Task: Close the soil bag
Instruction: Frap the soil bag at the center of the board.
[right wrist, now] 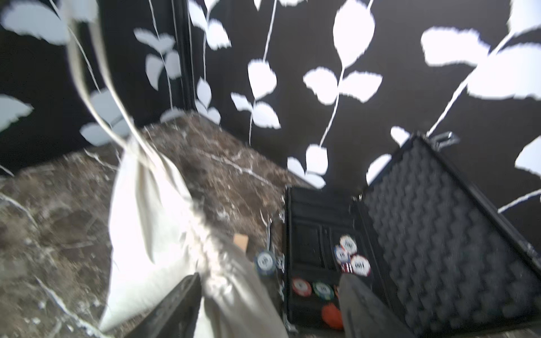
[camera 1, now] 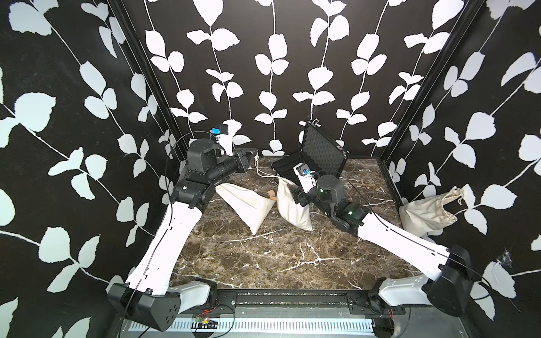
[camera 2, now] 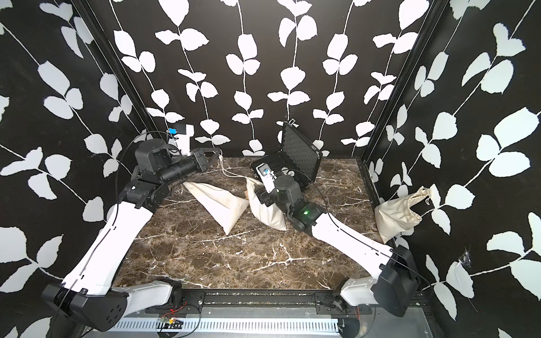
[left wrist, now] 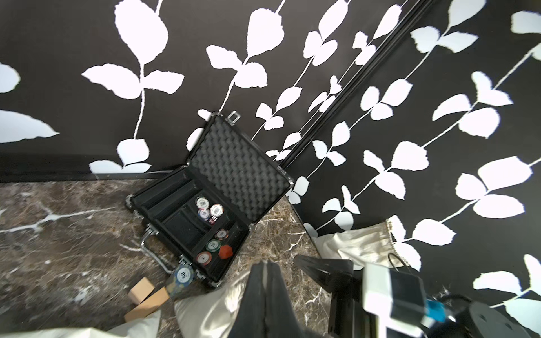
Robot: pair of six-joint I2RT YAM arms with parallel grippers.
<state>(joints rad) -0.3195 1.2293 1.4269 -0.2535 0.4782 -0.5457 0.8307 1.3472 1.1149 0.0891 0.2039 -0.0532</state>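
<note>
- Marble table (camera 1: 263, 257) in a booth with black, leaf-printed walls (camera 1: 87, 117); both arms reach in from the near edge.
- Soil bag (camera 1: 292, 207): pale cloth, mid-table, leaning, just in front of the case. Its neck narrows to a point on the far side.
- Right gripper (right wrist: 269, 278): released, jaws spread wide. It is well above the table, by the soil bag's right flank, cloth showing between the fingers in the right wrist view. Whether it touches cannot be told.
- Flat bag (camera 1: 248, 209): lies just left of the soil bag, one corner close to it.
- Blocks (left wrist: 146, 295): two wooden pieces between the two bags, on their far side.
- Wall bag (camera 1: 424, 215): slumped against the right wall, well apart from the others, mouth open.
- Cord (camera 1: 258, 167): runs from the soil bag's neck up and left to the left gripper's tip.
- Left gripper (left wrist: 265, 266): clenched, fingers pressed together, pinching the cord toward the back, left of the case, raised above the table.
- Case (camera 1: 322, 152): black, open, foam-lined lid upright against the back wall. Chips (left wrist: 212, 245) lie in its tray.
</note>
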